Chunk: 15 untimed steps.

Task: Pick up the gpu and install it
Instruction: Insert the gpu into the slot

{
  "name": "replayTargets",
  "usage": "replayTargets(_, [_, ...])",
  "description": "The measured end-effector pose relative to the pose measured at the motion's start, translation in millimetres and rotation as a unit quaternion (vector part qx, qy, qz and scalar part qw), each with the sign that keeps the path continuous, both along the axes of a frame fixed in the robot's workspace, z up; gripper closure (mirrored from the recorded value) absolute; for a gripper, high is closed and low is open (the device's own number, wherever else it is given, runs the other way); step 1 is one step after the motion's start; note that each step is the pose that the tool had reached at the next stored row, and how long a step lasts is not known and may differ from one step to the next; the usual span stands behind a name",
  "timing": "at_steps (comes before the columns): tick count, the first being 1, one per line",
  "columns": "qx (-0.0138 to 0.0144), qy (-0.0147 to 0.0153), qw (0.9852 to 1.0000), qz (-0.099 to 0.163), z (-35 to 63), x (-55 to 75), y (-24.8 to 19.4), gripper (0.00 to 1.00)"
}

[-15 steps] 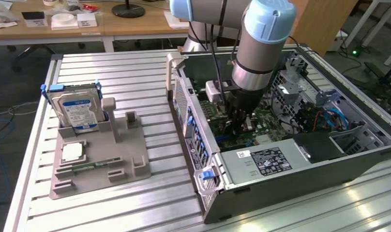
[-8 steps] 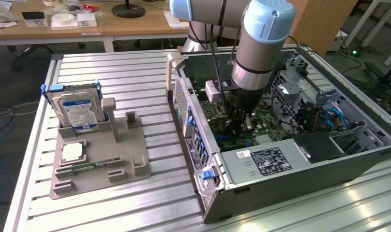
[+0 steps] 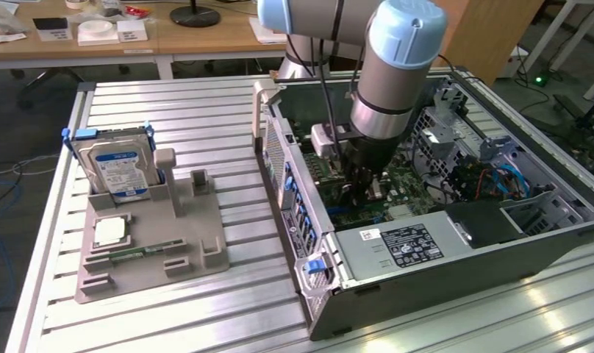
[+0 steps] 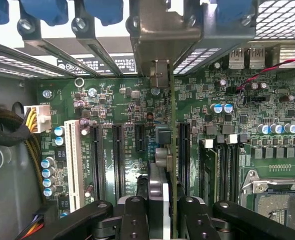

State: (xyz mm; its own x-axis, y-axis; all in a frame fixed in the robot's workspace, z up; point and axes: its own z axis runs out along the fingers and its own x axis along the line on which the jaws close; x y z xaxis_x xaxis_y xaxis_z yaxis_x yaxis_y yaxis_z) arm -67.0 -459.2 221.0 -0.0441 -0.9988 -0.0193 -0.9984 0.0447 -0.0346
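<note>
In the wrist view the gpu (image 4: 170,145) appears edge-on and upright, a thin green board with its silver end bracket (image 4: 160,55) up against the case's rear slot openings. My gripper (image 4: 162,202) is shut on its near edge, with a black finger (image 4: 132,212) on each side. The card stands over the green motherboard (image 4: 122,100), among the long black expansion slots (image 4: 118,157). Whether it sits in a slot I cannot tell. In the exterior view my gripper (image 3: 366,184) reaches down inside the open computer case (image 3: 425,254).
A grey fixture (image 3: 150,239) on the slatted table, at the exterior view's left, holds a silver hard drive (image 3: 120,169) with a blue-white label and a small green memory stick (image 3: 130,254). Case walls, the power supply (image 3: 405,246) and cable bundles (image 4: 10,130) hem in the gripper.
</note>
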Motion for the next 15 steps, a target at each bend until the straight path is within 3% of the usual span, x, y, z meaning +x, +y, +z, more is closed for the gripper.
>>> replayTargets(15, [0.0002, 0.0, 1.0, 0.0, -5.2, -1.1, 0.0, 0.72])
